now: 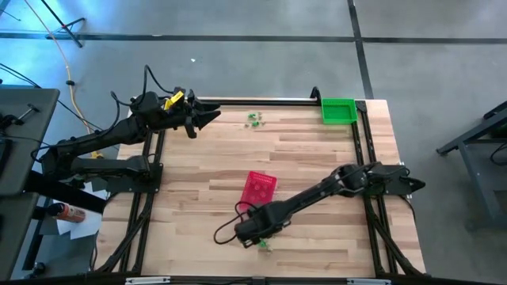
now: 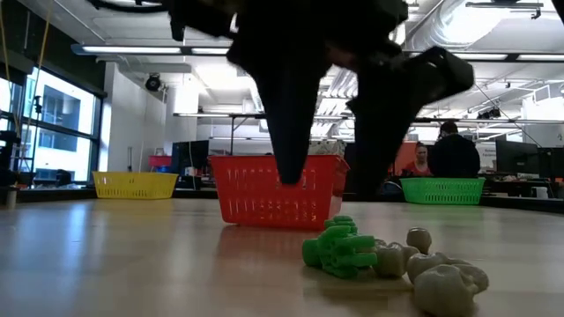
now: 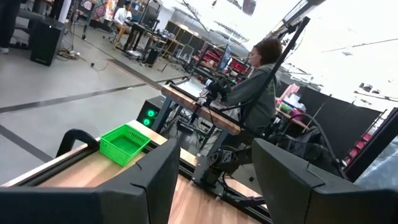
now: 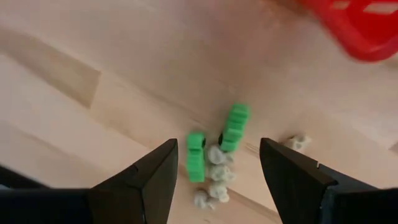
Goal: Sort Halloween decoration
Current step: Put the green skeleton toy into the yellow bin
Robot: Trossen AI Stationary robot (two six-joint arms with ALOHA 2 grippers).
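Your left gripper (image 1: 212, 117) hangs over the bench's (image 1: 317, 237) far left corner, its dark, wedge-shaped fingers spread with nothing between them. Just beside it at that far edge you have a yellow basket (image 2: 135, 184), seen best in the low view.

Farther along the far edge lies a small scatter of green trinkets (image 1: 254, 119), well apart from both arms.

Near the middle of the bench sits the red basket (image 1: 258, 188), a tapered tub of plastic mesh. Just nearer the front edge your right gripper (image 4: 216, 163) points down over a second cluster (image 4: 213, 165). Its blunt black fingers (image 4: 147, 179) are spread either side of the pieces, and you are gripping none of them. In that cluster you can see two bright green blocky pieces (image 2: 339, 247) with knobbly, toothed outlines. Beside them lie several pale, rounded lumps (image 2: 448, 284). They look matte, like moulded plastic, and they touch one another.

At the far right corner stands the green basket (image 1: 338, 110), square and mesh-walled.

The bench is pale butcher-block wood in long glued strips, framed by black rails. Beyond it you have a grey concrete floor, strip lights and ducting overhead. In the left wrist view a person (image 3: 254, 93) sits at a desk past the table.
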